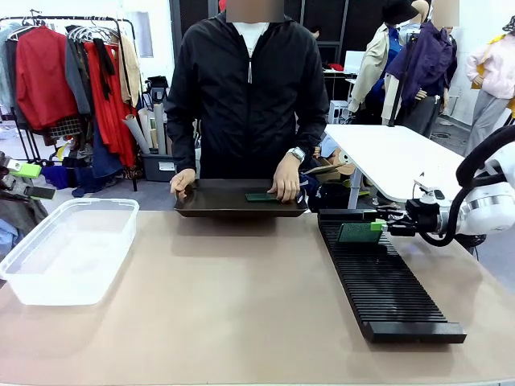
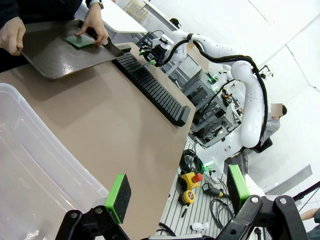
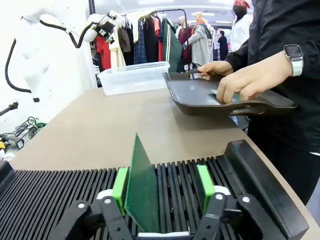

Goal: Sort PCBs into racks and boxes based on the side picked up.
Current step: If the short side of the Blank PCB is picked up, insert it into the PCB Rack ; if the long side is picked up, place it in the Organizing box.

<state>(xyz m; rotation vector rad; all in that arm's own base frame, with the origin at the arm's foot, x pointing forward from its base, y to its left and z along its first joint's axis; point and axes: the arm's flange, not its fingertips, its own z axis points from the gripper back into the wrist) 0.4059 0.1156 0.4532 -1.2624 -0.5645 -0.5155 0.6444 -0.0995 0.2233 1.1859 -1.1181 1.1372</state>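
Observation:
One green PCB (image 3: 142,192) stands upright in a slot at the far end of the long black rack (image 1: 386,281). My right gripper (image 3: 162,181) straddles it with the jaws apart. The board is close against one green pad (image 3: 120,182), and a gap separates it from the other pad (image 3: 205,180). From the front, the same PCB (image 1: 360,233) is just left of my right gripper (image 1: 385,229). A second PCB (image 1: 261,196) lies on the dark tray (image 1: 209,205) under the person's hand. My left gripper (image 2: 177,192) is open and empty, hovering by the clear box (image 2: 30,165).
The person holds one end of the tray at the far edge of the table. The clear box (image 1: 68,249) stands at the left. Bare tabletop (image 1: 233,297) lies between the box and the rack. A white table (image 1: 394,157) stands behind on the right.

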